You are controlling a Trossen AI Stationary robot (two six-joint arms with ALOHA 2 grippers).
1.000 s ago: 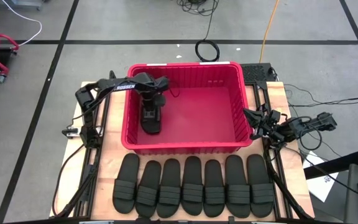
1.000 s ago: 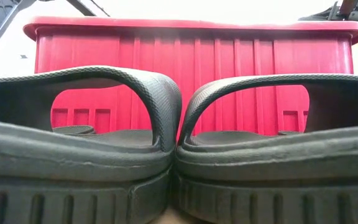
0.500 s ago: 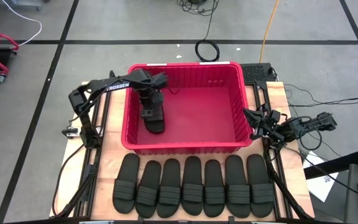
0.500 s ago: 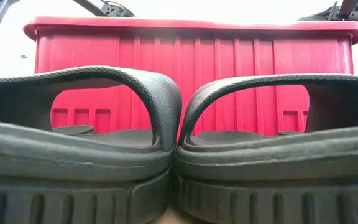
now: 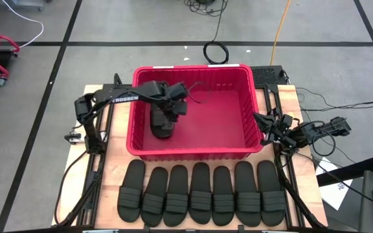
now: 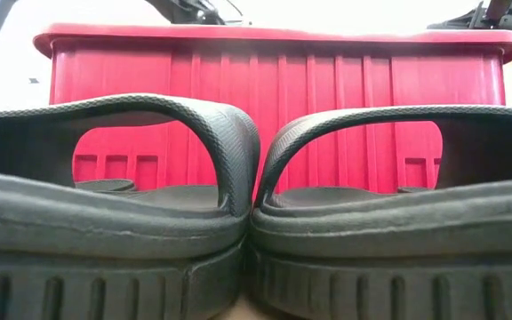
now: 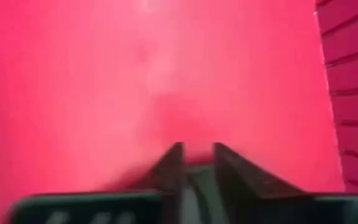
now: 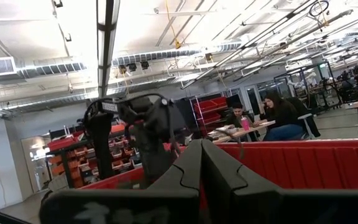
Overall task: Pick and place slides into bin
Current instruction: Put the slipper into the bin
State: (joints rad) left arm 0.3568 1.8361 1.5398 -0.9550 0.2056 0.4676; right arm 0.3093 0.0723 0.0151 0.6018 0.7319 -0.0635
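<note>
Wood table: ribbed blk slides, slotted red bin.

High view: overhead, looking straight down on the bin, taking in the whole table and the floor around it. Low view: at table-top level, pressed close behind two slides, facing the bin's near wall. Left wrist view: inside the bin, very near its red floor. Right wrist view: beside the bin, level across its rim toward the room. Bin shared by all four.
</note>
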